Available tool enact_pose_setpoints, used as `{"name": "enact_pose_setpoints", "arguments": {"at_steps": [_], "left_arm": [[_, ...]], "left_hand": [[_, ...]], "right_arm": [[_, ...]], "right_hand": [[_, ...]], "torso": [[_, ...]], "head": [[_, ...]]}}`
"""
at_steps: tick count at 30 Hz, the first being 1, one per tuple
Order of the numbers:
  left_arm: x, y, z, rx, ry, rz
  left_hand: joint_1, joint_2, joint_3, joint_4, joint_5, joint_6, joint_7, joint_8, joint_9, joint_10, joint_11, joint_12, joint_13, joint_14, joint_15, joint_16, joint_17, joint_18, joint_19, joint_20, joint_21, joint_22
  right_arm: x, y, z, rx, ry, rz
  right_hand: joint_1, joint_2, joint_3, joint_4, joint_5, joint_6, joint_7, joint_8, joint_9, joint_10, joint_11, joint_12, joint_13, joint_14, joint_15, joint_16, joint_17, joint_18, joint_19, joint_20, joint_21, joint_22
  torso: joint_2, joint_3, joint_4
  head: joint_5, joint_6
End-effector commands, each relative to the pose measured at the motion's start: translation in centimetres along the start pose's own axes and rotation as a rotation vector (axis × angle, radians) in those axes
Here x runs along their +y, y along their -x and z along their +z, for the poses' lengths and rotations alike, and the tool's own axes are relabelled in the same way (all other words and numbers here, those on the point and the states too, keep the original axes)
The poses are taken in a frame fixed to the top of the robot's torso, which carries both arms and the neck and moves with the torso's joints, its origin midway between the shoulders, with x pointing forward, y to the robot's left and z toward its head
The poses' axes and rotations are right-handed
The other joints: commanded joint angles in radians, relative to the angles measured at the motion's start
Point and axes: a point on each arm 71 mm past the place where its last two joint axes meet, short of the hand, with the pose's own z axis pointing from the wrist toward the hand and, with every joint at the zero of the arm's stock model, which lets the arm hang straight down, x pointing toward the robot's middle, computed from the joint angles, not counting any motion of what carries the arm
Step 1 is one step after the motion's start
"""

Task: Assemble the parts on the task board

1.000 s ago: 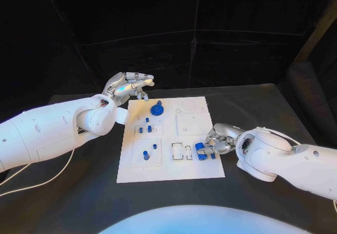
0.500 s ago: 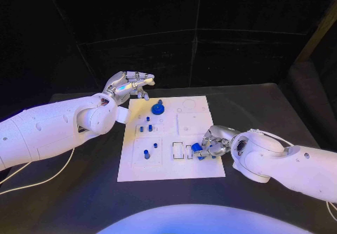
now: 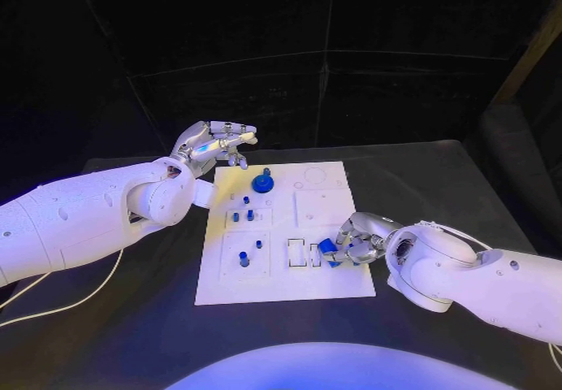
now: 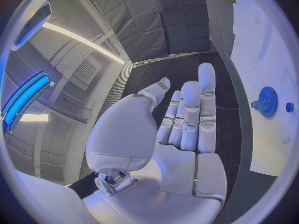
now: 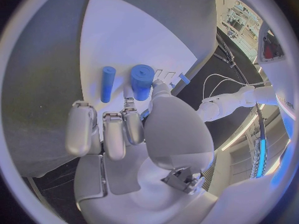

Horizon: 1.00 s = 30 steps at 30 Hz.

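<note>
The board (image 3: pixel 287 236) lies flat in the middle of the black table (image 3: pixel 445 175). The left hand (image 3: pixel 211 145) hangs above the table just past the board's far left corner, holding nothing; in the left wrist view its fingers (image 4: pixel 190 114) are stretched out side by side, the thumb a little apart. A blue gear (image 3: pixel 262 184) stands on the board near that corner, close to the left hand but not touching it; the same gear (image 4: pixel 268 101) shows in the left wrist view with a small blue peg (image 4: pixel 289 107) beside it.

The right hand (image 3: pixel 357 238) is low over the board's near right part. Its fingers (image 5: pixel 115 129) are curled down beside a thick blue cylinder (image 5: pixel 142 81), and the thumb tip meets that cylinder; whether the hand actually grips it I cannot tell. A slimmer blue cylinder (image 5: pixel 107 83) stands on the board just beside the thick one.

More small blue pegs (image 3: pixel 243 216) stand in the board's left recesses, one (image 3: pixel 244 259) nearer the front. Two rectangular outlines show on the board just left of the right hand.
</note>
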Motion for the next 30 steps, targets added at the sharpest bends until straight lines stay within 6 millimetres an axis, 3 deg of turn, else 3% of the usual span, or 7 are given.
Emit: {"name": "enact_pose_setpoints", "arguments": {"at_steps": [1,15,19,30], "left_arm": [[-0.1,-0.2,0.0,0.013,-0.004,-0.008],[-0.1,-0.3,0.0,0.016,-0.004,-0.009],[-0.1,-0.4,0.1,0.019,-0.004,-0.01],[-0.1,-0.5,0.1,0.02,-0.003,-0.01]], "left_hand": [[0.001,0.007,-0.007,-0.001,0.004,-0.007,0.003,0.005,0.001,-0.005,0.001,0.005,0.002,-0.006,0.001,0.004,-0.001,0.013,0.0,0.009,-0.005,-0.001],[0.001,0.007,-0.007,-0.001,0.004,-0.007,0.003,0.005,0.001,-0.005,0.001,0.005,0.002,-0.006,0.001,0.004,-0.001,0.013,0.0,0.009,-0.005,-0.001],[0.001,0.007,-0.007,-0.001,0.004,-0.007,0.003,0.005,0.001,-0.005,0.001,0.005,0.002,-0.006,0.001,0.004,-0.001,0.013,0.0,0.009,-0.005,-0.001],[0.001,0.007,-0.007,-0.001,0.004,-0.007,0.003,0.005,0.001,-0.005,0.001,0.005,0.002,-0.006,0.001,0.004,-0.001,0.013,0.0,0.009,-0.005,-0.001]], "right_arm": [[0.3,0.3,-0.4,-0.04,0.003,0.128],[1.8,-0.2,-1.1,-0.008,0.026,0.175],[2.4,-0.6,-0.6,0.028,0.024,0.159],[3.8,-0.9,0.2,0.01,0.034,0.153]], "right_hand": [[0.005,0.007,-0.005,0.0,0.016,0.009,-0.001,0.006,0.005,0.008,0.0,0.0,0.004,0.075,-0.002,0.004,0.12,-0.009,0.005,-0.006,0.005,0.002],[0.004,0.015,-0.015,0.005,0.038,0.029,-0.008,0.013,0.009,0.009,-0.006,-0.005,0.005,0.075,-0.007,0.003,0.121,-0.009,0.005,-0.009,0.005,0.002],[-0.021,0.019,-0.033,0.011,0.006,0.037,-0.011,0.013,0.011,0.008,-0.009,-0.012,0.002,0.074,-0.009,0.001,0.117,-0.009,0.006,-0.011,0.005,0.003],[-0.033,0.031,-0.04,0.011,0.005,0.049,-0.016,0.017,0.014,0.009,-0.012,-0.015,0.003,0.075,-0.012,0.001,0.119,-0.009,0.006,-0.013,0.005,0.003]], "torso": [[0.0,-0.0014,-0.0002],[0.002,-0.0017,0.0024],[0.002,-0.0009,0.0025],[0.003,-0.0013,0.0032]], "head": [[0.0,0.003],[0.006,0.003],[0.01,0.003],[0.015,0.005]]}}
